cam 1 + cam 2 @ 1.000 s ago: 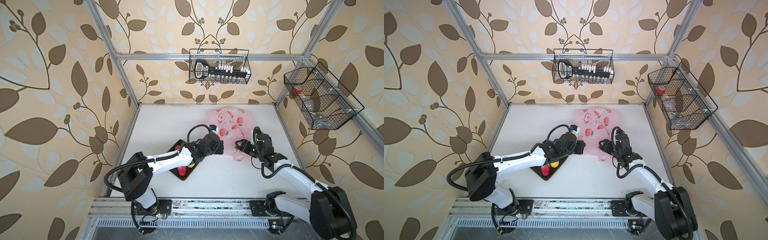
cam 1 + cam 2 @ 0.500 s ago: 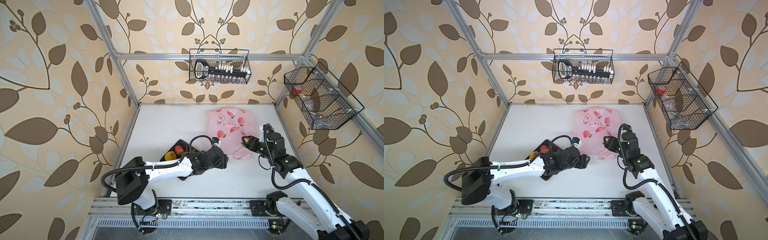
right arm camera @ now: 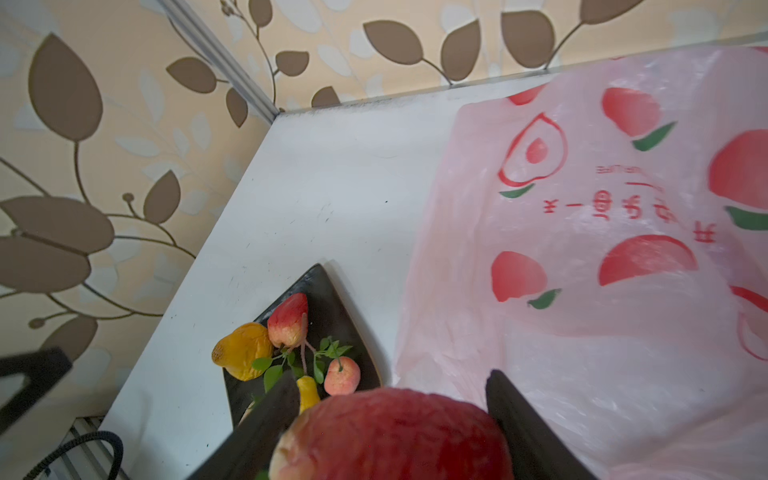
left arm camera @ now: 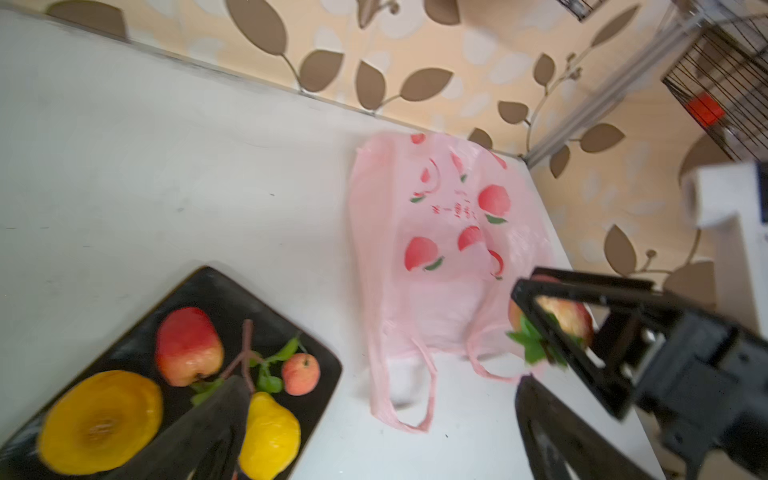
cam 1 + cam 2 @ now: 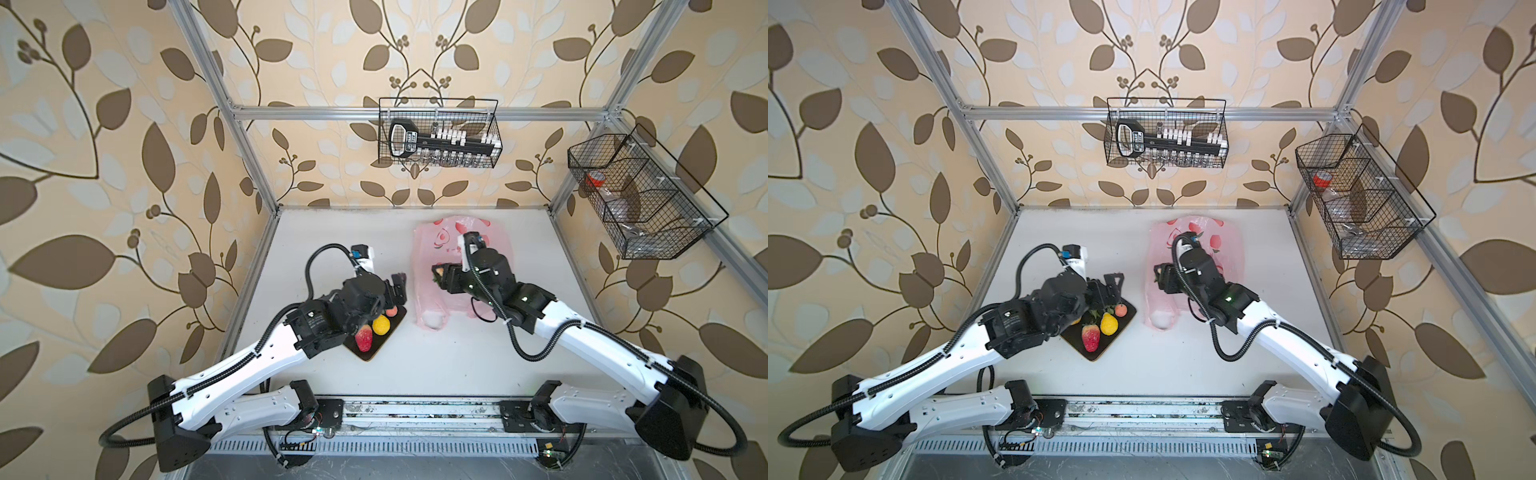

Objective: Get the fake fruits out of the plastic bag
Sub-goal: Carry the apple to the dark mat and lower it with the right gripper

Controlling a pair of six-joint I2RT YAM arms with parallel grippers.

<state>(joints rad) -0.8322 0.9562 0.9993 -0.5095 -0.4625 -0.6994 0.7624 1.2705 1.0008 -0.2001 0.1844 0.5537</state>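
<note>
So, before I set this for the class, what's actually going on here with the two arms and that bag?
Two robot arms are unpacking a pink plastic bag that lies flat on the white table. The right gripper holds a red-and-yellow fruit above the bag. The left gripper is open above the dark mat, where a strawberry, a lemon, a small peach and an orange already sit.

Just robot-side of the spread fingers of the left gripper [image 5: 1108,285], a peach [image 5: 1121,310], lemon [image 5: 1108,323] and strawberry [image 5: 1091,337] lie on the dark mat [image 5: 1099,350]; the plastic bag [image 5: 1229,253] lies under the fingers of the right gripper [image 5: 1160,279].
</note>
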